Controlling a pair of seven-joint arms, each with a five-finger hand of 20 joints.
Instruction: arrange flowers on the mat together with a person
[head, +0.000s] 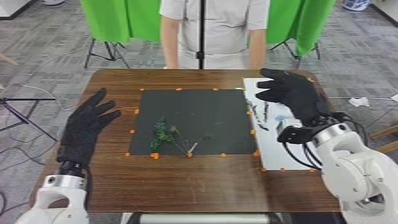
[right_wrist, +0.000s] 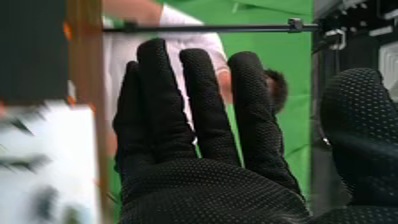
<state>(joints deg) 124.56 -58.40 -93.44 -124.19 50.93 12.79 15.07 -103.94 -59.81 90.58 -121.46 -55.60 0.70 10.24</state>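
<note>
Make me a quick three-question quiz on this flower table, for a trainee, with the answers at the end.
1. True or false: the green sprigs lie on the dark mat.
2. Pick one. From the robot's side, where does the white sheet lie? A) left of the mat; B) right of the mat; C) under the green sprigs.
3. Fill in the blank: the robot's right hand has its fingers straight and is holding ____.

Key: 1. true; 2. B; 3. nothing.
</note>
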